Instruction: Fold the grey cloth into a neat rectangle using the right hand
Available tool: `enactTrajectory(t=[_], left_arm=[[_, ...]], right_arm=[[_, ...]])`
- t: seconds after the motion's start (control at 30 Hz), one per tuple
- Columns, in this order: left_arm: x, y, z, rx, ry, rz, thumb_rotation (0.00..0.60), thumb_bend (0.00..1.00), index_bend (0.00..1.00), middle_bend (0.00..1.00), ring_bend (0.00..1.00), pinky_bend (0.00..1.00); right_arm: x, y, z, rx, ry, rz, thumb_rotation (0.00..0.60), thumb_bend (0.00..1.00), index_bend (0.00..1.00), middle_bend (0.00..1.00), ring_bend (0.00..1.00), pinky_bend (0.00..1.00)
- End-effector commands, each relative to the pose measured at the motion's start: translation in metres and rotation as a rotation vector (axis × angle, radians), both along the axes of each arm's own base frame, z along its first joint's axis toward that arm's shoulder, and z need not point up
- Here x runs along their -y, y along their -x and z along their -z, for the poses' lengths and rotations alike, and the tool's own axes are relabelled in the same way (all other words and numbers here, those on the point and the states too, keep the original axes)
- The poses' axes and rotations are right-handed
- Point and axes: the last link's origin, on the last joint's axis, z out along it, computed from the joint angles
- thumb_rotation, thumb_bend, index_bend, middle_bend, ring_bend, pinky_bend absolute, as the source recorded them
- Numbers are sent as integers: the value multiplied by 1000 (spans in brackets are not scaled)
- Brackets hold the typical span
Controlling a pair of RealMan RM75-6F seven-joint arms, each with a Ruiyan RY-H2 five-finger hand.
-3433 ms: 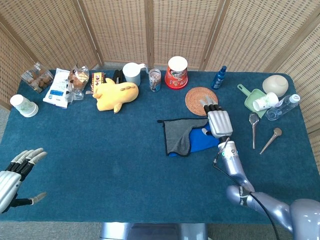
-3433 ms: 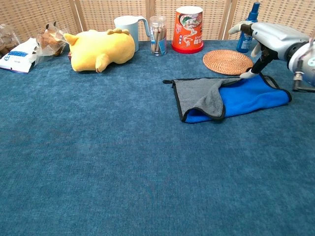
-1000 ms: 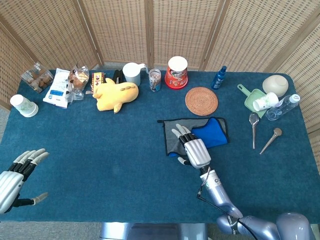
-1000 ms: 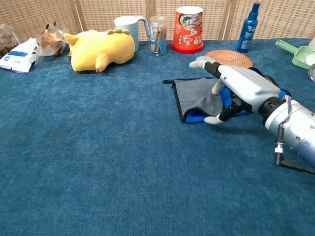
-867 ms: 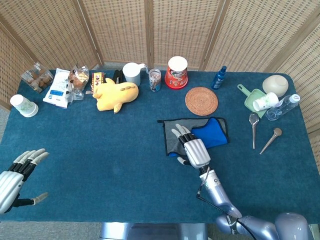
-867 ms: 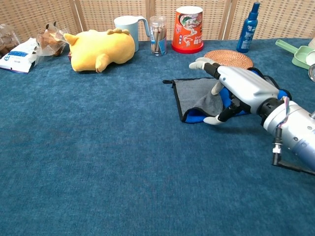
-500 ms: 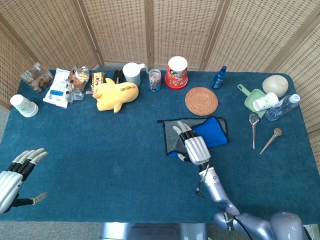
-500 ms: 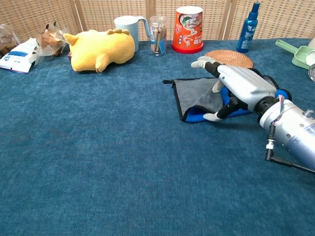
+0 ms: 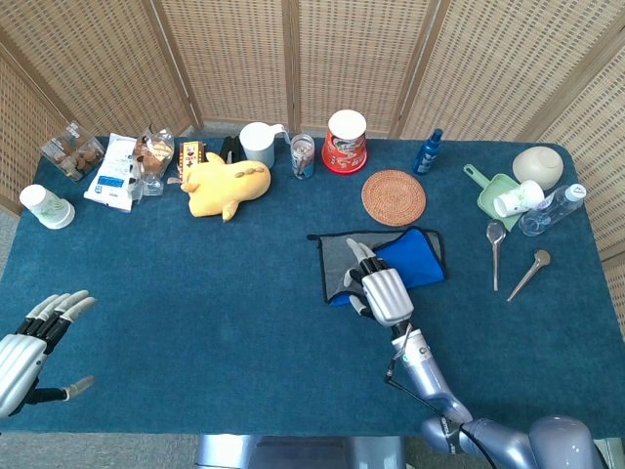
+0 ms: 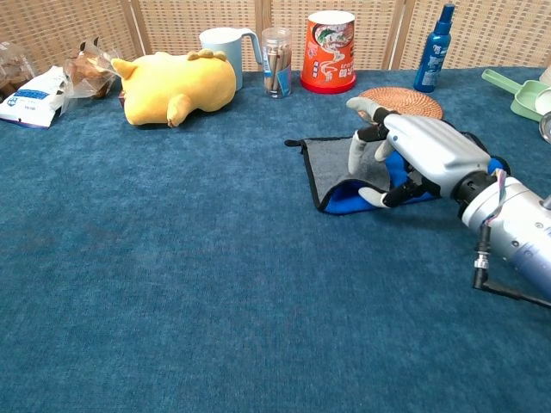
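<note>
I am holding my right hand (image 10: 405, 159) over the grey microfibre cloth with a blue reverse side and black edging (image 9: 344, 262), which is lying just right of the middle of the blue felt-covered table (image 9: 195, 293). The fingers (image 10: 357, 146) are bending down onto the grey flap and the thumb is sitting at the cloth's near edge; whether any fabric is pinched I cannot tell from either view.

Key relation: the cloth is lying directly under and ahead of this hand, long axis running left to right across the table. The grey part is lying to the left of my palm, the exposed blue part (image 9: 415, 256) to the right. The fold is half made and uneven, by my judgement; the grey flap still needs to be drawn rightward across the blue.

My left hand (image 9: 24, 344) is hanging at the table's near-left corner, fingers spread and holding nothing, well apart from the cloth. The right one is clearly nearer.

Room: the round woven rattan coaster (image 9: 394, 196) is sitting near the cloth's far edge. The two metal spoons (image 9: 513, 260) are lying well to the right. Bare felt is lying between the cloth and the near edge, so pulling toward me or rightward looks safest.
</note>
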Motion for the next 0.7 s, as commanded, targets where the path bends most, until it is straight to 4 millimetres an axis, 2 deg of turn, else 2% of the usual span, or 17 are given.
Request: enactTrajectory(t=[0.03, 0.2, 0.53, 0.7], left_arm=[[0, 0, 0, 1, 0, 0, 600, 237, 68, 0, 0, 62], [0, 0, -1, 4, -3, 2, 600, 237, 68, 0, 0, 62], [1, 0, -3, 10, -5, 4, 600, 238, 68, 0, 0, 62], [0, 0, -3, 11, -3, 3, 600, 236, 68, 0, 0, 62]], right_arm=[[0, -1, -1, -1, 4, -4, 600, 334, 610, 39, 120, 349], [0, -8, -1, -14, 21, -26, 600, 343, 659, 55, 125, 349], [7, -16, 4, -72, 31, -45, 600, 360, 666, 59, 129, 349], [16, -24, 5, -100, 48, -52, 600, 363, 675, 61, 129, 349]])
